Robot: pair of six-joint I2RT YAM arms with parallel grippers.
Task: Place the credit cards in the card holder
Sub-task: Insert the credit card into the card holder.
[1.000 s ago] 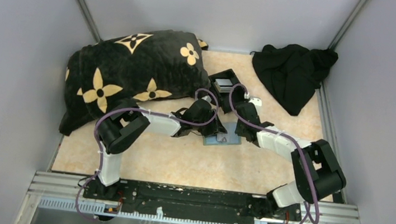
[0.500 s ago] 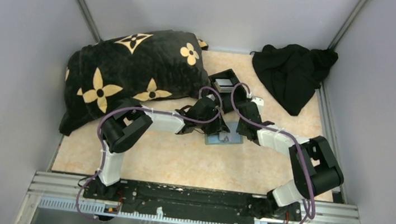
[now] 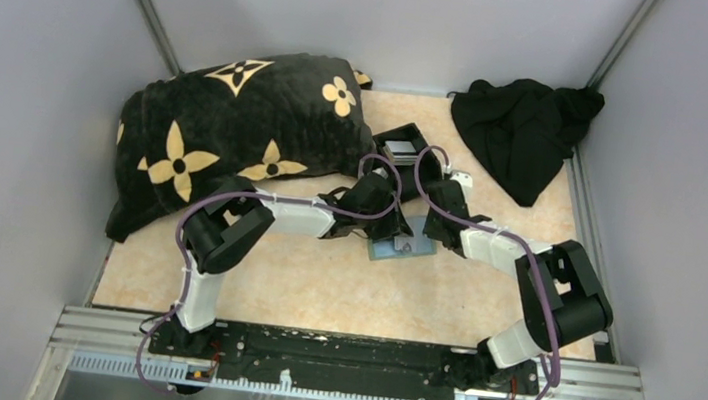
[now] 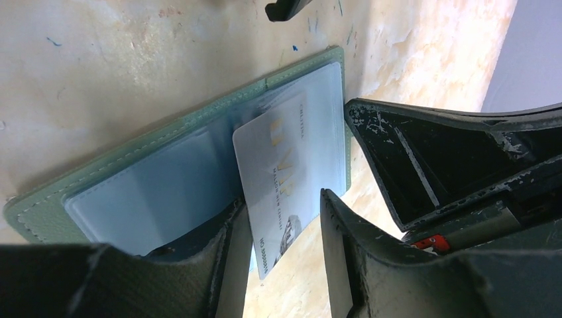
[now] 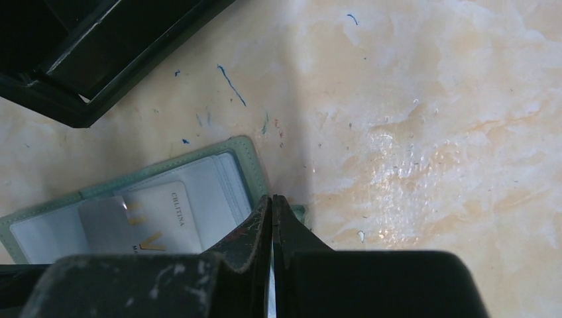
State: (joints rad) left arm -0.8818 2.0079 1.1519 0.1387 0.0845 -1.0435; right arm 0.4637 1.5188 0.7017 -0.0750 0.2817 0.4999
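Note:
The sage-green card holder (image 3: 406, 249) lies open on the table, its clear pockets up (image 4: 99, 165) (image 5: 233, 147). One pale credit card (image 4: 281, 165) (image 5: 159, 212) sits partly inside a pocket, its near end sticking out over the table. My left gripper (image 4: 281, 202) (image 3: 389, 232) is open and straddles that protruding end; the left finger touches the card's edge and the right finger stands apart from it. My right gripper (image 5: 272, 199) (image 3: 429, 237) is shut, its tips down on the holder's right edge. More credit cards (image 3: 399, 149) lie in the black box.
The black open-topped box (image 3: 403, 152) (image 4: 431, 159) (image 5: 99, 59) stands just beyond the holder, close to both wrists. A black pillow with gold flowers (image 3: 236, 136) fills the far left. A black cloth (image 3: 524, 129) lies at the far right corner.
The right gripper has closed the last bit and now sits shut on the holder's edge. The left arm has edged slightly right toward the holder.

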